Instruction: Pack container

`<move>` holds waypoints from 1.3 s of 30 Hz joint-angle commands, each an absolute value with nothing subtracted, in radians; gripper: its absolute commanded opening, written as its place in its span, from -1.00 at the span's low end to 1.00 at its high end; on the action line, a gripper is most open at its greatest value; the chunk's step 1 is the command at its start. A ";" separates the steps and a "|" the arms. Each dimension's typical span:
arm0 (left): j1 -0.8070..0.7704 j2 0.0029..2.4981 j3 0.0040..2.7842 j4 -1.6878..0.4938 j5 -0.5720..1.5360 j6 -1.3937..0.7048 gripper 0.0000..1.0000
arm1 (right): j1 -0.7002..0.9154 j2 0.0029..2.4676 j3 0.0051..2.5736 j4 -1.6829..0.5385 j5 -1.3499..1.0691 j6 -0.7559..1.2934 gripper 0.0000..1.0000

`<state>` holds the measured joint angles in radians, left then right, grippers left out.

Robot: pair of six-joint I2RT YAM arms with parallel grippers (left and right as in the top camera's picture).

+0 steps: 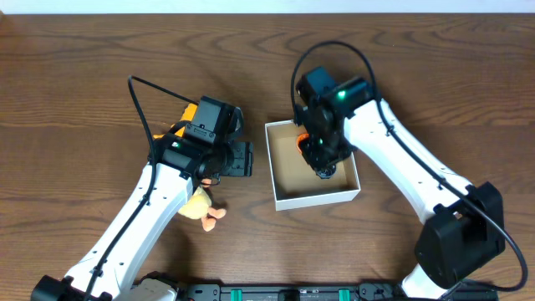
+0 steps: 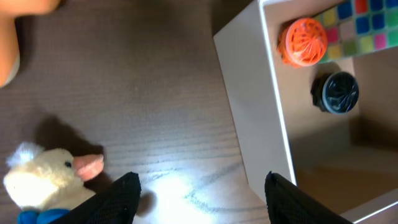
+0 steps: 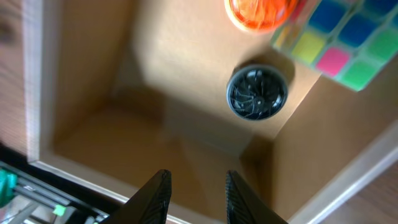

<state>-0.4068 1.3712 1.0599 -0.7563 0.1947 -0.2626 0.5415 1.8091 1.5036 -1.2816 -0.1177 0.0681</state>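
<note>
The right gripper [image 3: 198,198] is hovering over the shallow white-walled cardboard container [image 3: 34,93], fingers slightly apart and empty. The black ribbed round toy [image 3: 257,92] is lying on its brown floor beside the orange ribbed ball [image 3: 261,12]. The left gripper [image 2: 202,202] is hanging wide apart just outside, near the yellow plush duck [image 2: 43,180], likely 1 more item to pack

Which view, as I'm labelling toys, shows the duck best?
Left wrist: the duck shows its head and beak clearly. Overhead, the left arm covers part of it. The right wrist view lacks it.
</note>
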 commanded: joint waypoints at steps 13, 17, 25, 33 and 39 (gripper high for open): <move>-0.186 1.369 1.082 -0.742 0.172 -0.268 0.35 | 0.450 1.813 1.228 -1.119 -0.109 0.107 -0.36; -0.176 1.369 1.082 -0.742 0.172 -0.268 0.35 | 0.438 1.813 1.174 -1.058 -0.109 0.107 -0.35; -0.176 1.369 1.082 -0.738 0.172 -0.268 0.35 | 0.436 1.813 1.151 -0.967 -0.093 0.117 -0.35; -0.176 1.369 1.082 -0.738 0.172 -0.268 0.35 | 0.439 1.813 1.151 -0.867 -0.048 0.138 -0.29; -0.176 1.369 1.082 -0.738 0.172 -0.268 0.35 | 0.439 1.813 1.151 -0.840 -0.023 0.142 -0.27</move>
